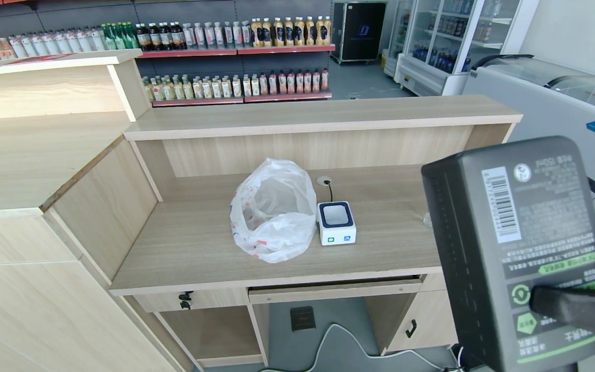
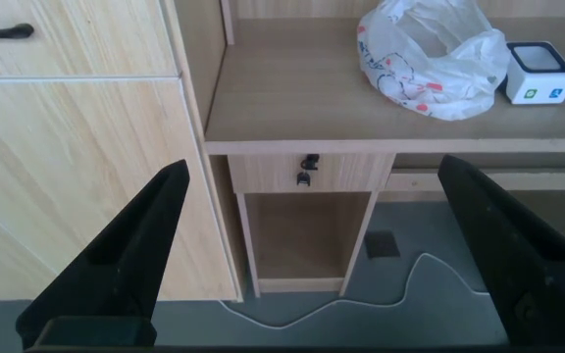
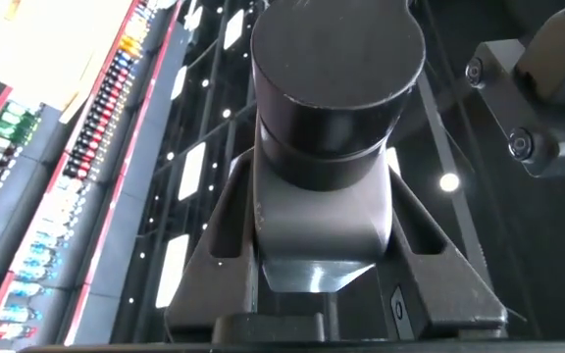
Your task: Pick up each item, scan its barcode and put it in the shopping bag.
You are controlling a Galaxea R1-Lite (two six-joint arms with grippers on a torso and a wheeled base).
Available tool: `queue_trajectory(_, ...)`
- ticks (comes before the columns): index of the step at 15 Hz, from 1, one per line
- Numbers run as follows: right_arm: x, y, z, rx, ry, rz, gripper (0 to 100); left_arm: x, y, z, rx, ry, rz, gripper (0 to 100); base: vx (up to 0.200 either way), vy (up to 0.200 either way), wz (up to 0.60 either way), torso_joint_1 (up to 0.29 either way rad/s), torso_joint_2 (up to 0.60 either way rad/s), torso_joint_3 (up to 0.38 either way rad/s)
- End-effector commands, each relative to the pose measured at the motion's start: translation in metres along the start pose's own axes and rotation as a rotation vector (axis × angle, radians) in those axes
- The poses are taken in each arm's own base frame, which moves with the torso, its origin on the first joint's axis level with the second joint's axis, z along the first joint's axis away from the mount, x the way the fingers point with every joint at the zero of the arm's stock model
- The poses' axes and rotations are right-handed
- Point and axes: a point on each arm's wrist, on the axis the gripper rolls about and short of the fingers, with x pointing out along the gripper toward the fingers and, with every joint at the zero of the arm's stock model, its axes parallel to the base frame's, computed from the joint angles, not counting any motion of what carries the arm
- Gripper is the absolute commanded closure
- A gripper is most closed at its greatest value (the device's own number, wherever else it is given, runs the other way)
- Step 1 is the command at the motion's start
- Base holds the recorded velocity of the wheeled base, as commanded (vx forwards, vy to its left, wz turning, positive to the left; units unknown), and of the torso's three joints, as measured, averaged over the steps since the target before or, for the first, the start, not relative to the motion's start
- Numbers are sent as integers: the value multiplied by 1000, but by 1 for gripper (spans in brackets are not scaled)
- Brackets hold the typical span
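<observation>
Dark bottle [image 1: 519,248] at lower right, pinched by the right pincer [image 3: 324,255].
Left pincer [image 2: 312,176] spread; shopping bag [image 1: 272,212] just beside barcode scanner [image 1: 336,222], mid-frame.

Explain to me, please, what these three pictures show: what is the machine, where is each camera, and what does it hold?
This is a robot with two arms at a wooden shop counter. The wide picture comes from a camera on its head. The other two come from cameras on its wrists. On the counter lies a white plastic shopping bag, and beside it, on the robot's right, stands a small white scanner. The right gripper has its jaws shut on a dark bottle, held close to the head camera with its barcode facing that camera. The left gripper is empty, with its jaws wide open, short of the counter.
</observation>
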Motion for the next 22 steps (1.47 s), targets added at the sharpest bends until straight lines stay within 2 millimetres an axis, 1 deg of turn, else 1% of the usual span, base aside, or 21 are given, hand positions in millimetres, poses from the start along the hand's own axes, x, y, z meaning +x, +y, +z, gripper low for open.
queue_trajectory(1,-2,2,-3,15,20,26,100,0,0,0,0,0,1,0,0,0,0,0,0,0)
queue_trajectory(2,-7,6,-11,79,83,90,100,0,0,0,0,0,1,0,0,0,0,0,0,0)
queue_trajectory(3,-16,13,-19,203,211,196,100,0,0,0,0,0,2,0,0,0,0,0,0,0)
queue_trajectory(4,-28,21,-28,399,403,291,100,0,0,0,0,0,1,0,0,0,0,0,0,0)
queue_trajectory(5,-37,24,-33,575,560,319,100,0,0,0,0,0,1,0,0,0,0,0,0,0)
queue_trajectory(6,-47,27,-40,722,736,336,100,0,0,0,0,0,1,0,0,0,0,0,0,0)
queue_trajectory(7,-64,33,-46,829,908,376,100,0,0,0,0,0,1,0,0,0,0,0,0,0)
queue_trajectory(8,-77,39,-50,961,1023,401,100,0,0,0,0,0,2,0,0,0,0,0,0,0)
queue_trajectory(9,-90,45,-45,1121,1109,449,100,0,0,0,0,0,1,0,0,0,0,0,0,0)
queue_trajectory(10,-101,46,-43,1221,1143,472,100,0,0,0,0,0,1,0,0,0,0,0,0,0)
queue_trajectory(11,-112,45,-46,1250,1193,478,100,0,0,0,0,0,2,0,0,0,0,0,0,0)
queue_trajectory(12,-128,42,-45,1236,1256,501,100,0,0,0,0,0,1,0,0,0,0,0,0,0)
queue_trajectory(13,-142,42,-41,1260,1309,529,100,0,0,0,0,0,1,0,0,0,0,0,0,0)
queue_trajectory(14,-154,44,-38,1312,1361,553,100,0,0,0,0,0,1,0,0,0,0,0,0,0)
queue_trajectory(15,-161,45,-38,1356,1415,556,100,0,0,0,0,0,1,0,0,0,0,0,0,0)
queue_trajectory(16,-170,48,-40,1490,1532,513,100,0,0,0,0,0,1,0,0,0,0,0,0,0)
queue_trajectory(17,-175,48,-43,1611,1628,460,100,0,0,0,0,0,-1,0,0,0,0,0,0,0)
queue_trajectory(19,-180,47,-50,1707,1722,410,100,0,0,0,0,0,1,0,0,0,0,0,0,0)
queue_trajectory(22,-180,47,-49,1750,1743,370,100,0,0,0,0,0,2,0,0,0,0,0,0,0)
